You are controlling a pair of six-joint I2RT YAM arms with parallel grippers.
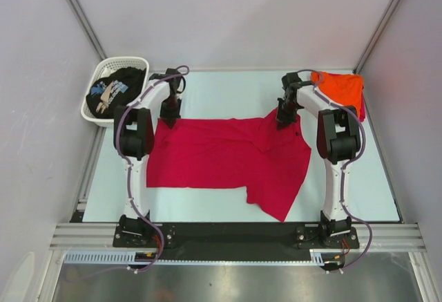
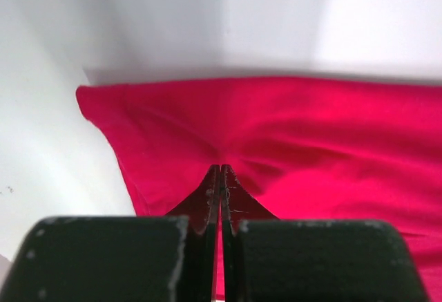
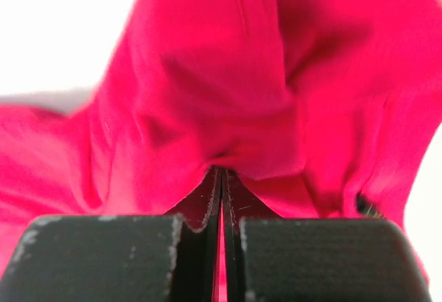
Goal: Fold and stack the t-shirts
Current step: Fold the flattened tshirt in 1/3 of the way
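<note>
Pale table point(image 1: 221, 88), white walls point(image 1: 228, 12) closing it in on three sides, and your red t-shirt point(image 1: 228, 157) lies spread across the middle, mostly flat, its long edge running left to right. One part of it trails down toward the near edge on the right. Look at your left gripper point(image 1: 170, 117): it's down on the far-left corner of the red t-shirt. From the left wrist view its jaws are pressed together with a thin pinch of red cloth between them, the fabric puckering into small creases right at the tips. Your right gripper point(image 1: 286, 119) is at the far-right edge of the same shirt, jaws likewise clamped tight on a fold of red. From that wrist camera the cloth bunches up in front of the fingers and fills nearly the whole view. Over in the far-right corner of the table your orange t-shirt point(image 1: 340, 88) lies in a low, loose heap just behind the right arm, apart from the red one. The black t-shirt point(image 1: 114, 91) with its pale print is piled in the white basket point(image 1: 128, 60) at the far left, on the table's corner.
</note>
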